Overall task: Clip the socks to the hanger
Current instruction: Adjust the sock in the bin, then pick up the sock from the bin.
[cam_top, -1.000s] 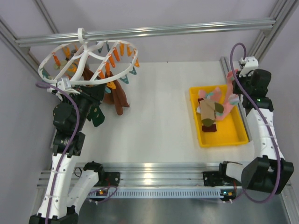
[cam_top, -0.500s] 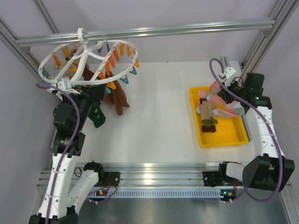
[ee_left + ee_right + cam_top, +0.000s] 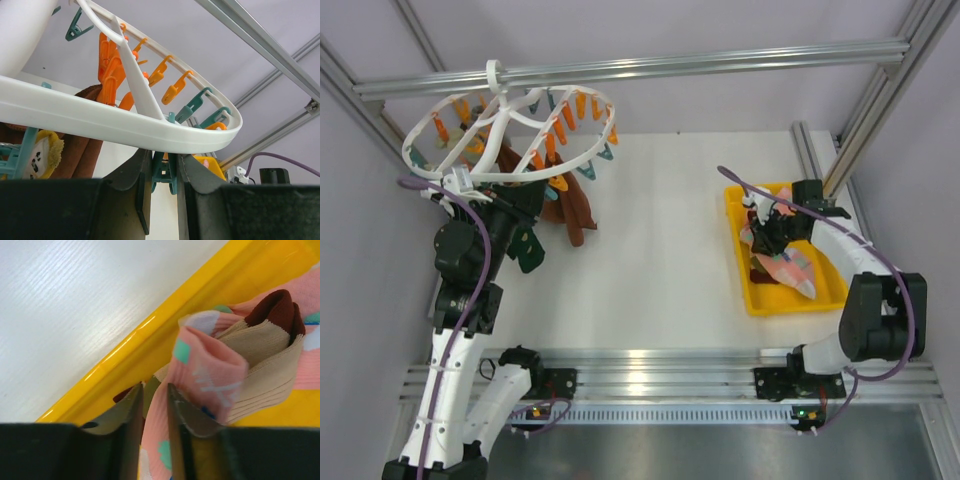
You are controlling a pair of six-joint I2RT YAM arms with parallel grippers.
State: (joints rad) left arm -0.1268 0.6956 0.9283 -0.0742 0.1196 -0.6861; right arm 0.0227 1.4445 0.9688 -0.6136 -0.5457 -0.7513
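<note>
The white ring hanger hangs from the rail at the back left, with orange and teal clips under its rim. A maroon-brown sock hangs clipped from it. My left gripper is just under the rim, shut on a teal clip. My right gripper is down in the yellow tray, with its jaws parted around a pink sock with mint patches. The pink sock lies over a beige sock and a maroon one.
An aluminium rail crosses the back and carries the hanger's hook. A frame post stands at the back right, beside the tray. The tray's left wall is right beside my right fingers.
My right arm has swung from the back right, down and leftward into the tray, carrying the pink sock with it. The left arm and the hanger have not moved.
</note>
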